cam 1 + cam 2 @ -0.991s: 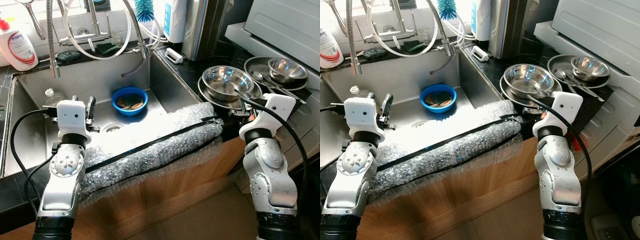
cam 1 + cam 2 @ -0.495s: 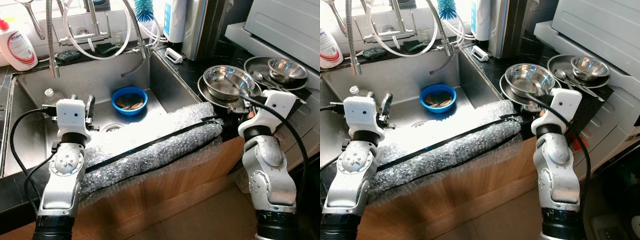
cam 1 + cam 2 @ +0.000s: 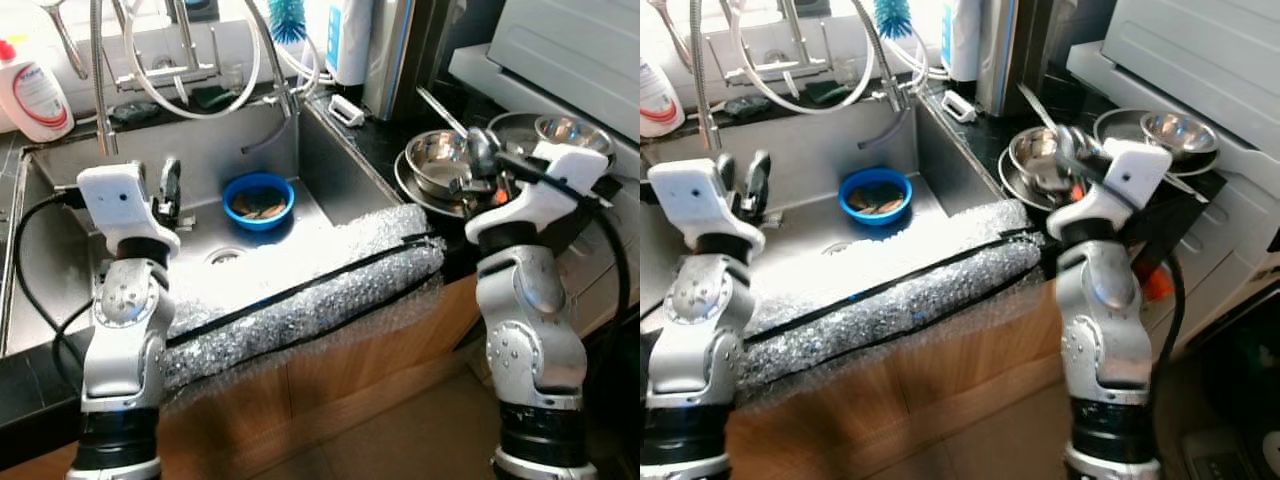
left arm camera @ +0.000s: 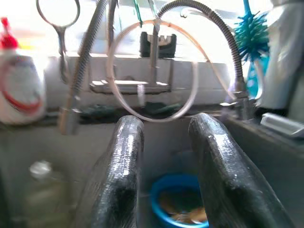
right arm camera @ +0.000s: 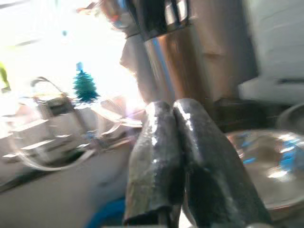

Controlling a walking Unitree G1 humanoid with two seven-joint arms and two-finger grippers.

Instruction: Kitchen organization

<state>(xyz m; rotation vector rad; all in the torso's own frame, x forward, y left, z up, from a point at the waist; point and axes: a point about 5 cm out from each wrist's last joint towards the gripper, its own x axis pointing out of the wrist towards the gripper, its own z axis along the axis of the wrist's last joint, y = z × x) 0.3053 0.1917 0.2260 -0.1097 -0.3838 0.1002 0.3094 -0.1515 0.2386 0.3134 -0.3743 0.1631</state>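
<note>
R gripper [image 3: 478, 160] fingers clenched on ladle [image 3: 468, 140] above bowls, L gripper [image 4: 164, 156] fingers apart, empty.

Open sink basin [image 3: 250, 150] around blue bowl [image 3: 259, 199]; faucet hoses [image 3: 190, 80] overhead.

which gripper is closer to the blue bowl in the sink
Left. The left gripper hangs over the sink just beside the blue bowl; the right gripper is out over the steel bowls on the counter.

A steel sink [image 3: 60, 250] sits in a black countertop [image 3: 375, 150] (wooden cabinet front [image 3: 330, 360] below), with bright light behind the faucet [image 3: 98, 70].
</note>
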